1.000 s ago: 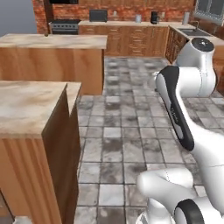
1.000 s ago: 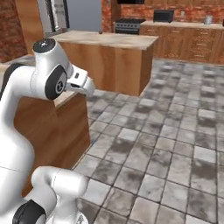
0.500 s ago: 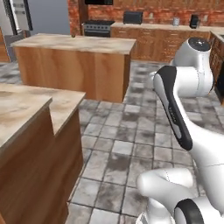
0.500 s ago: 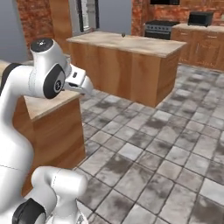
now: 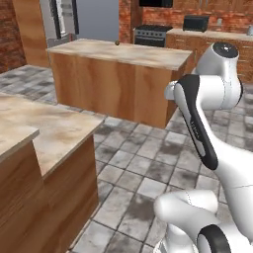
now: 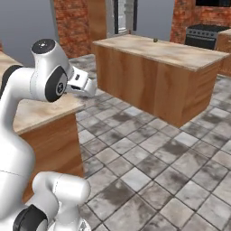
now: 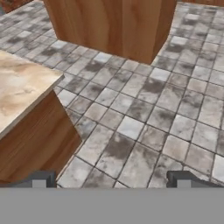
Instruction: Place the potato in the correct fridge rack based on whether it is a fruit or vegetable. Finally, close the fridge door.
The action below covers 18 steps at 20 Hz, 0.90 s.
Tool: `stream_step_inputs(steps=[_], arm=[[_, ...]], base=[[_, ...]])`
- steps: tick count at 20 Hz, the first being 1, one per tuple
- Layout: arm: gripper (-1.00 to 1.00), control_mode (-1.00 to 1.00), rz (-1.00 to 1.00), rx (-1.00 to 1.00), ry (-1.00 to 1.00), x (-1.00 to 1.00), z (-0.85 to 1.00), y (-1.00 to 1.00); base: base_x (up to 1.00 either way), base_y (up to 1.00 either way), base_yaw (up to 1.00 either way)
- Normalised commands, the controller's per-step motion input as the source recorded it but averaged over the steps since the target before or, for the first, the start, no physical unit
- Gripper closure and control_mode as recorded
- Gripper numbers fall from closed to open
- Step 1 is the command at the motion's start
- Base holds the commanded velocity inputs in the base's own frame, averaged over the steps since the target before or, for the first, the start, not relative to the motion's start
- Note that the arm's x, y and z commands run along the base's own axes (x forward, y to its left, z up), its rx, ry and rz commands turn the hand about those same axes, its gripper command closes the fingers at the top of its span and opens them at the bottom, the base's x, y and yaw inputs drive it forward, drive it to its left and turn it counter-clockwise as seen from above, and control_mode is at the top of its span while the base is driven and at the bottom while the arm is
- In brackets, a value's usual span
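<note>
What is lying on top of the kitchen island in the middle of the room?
One small dark lump lies near the far edge of the island; too small to identify. The rest of its top is bare. The fridge stands behind it.

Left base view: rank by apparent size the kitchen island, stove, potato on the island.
1. Kitchen island: largest by far.
2. Stove: smaller in frame, but it stands farther back, so true size is unsure.
3. Potato: a tiny dark speck on the island top.
</note>
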Motion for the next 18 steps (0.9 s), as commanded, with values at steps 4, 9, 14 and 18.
stream_step_inputs(steps=[4, 9, 14, 18], arm=[[-1.0, 1.0, 0.0, 0.0, 0.0, 0.0, 0.0, 0.0], [-1.0, 1.0, 0.0, 0.0, 0.0, 0.0, 0.0, 0.0], [-1.0, 1.0, 0.0, 0.0, 0.0, 0.0, 0.0, 0.0], [-1.0, 1.0, 0.0, 0.0, 0.0, 0.0, 0.0, 0.0]], base=[[0.53, -1.0, 0.14], [0.37, -1.0, 0.06], [0.07, -1.0, -0.02], [0.22, -1.0, -0.13]])
